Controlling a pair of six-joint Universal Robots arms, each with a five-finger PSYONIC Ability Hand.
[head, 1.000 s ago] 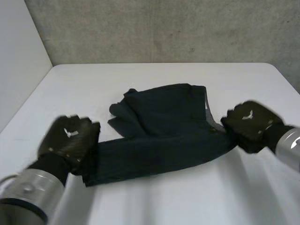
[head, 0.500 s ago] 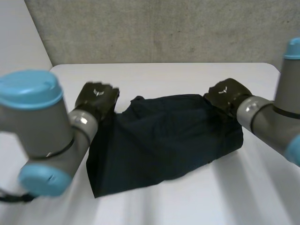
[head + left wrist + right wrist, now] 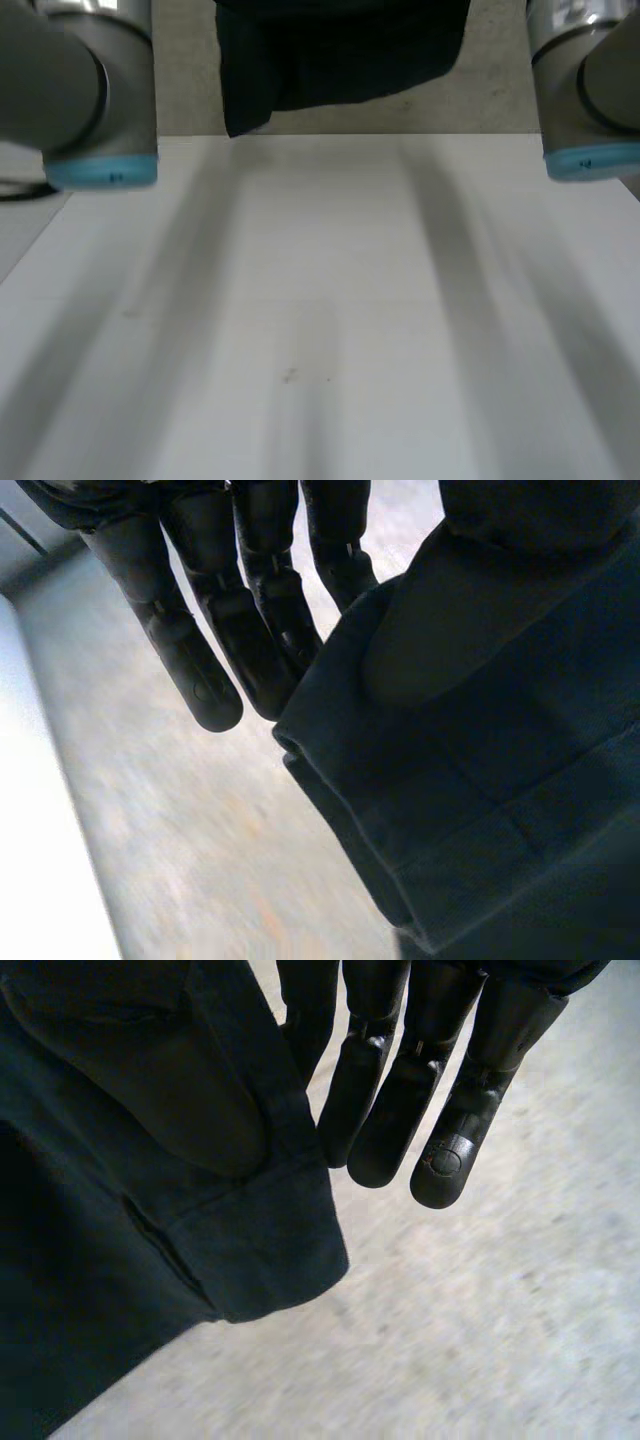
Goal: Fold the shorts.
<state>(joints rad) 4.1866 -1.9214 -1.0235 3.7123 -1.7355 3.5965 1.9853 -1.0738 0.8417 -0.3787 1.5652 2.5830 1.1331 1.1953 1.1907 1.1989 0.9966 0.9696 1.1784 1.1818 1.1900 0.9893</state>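
While left hand [image 3: 200, 630] and right hand [image 3: 400, 1090] each pinch an edge, the dark shorts [image 3: 340, 50] hang crumpled aloft.

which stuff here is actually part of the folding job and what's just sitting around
For the job: shorts, held up by the left hand and right hand.
Just there: white table, grey wall.
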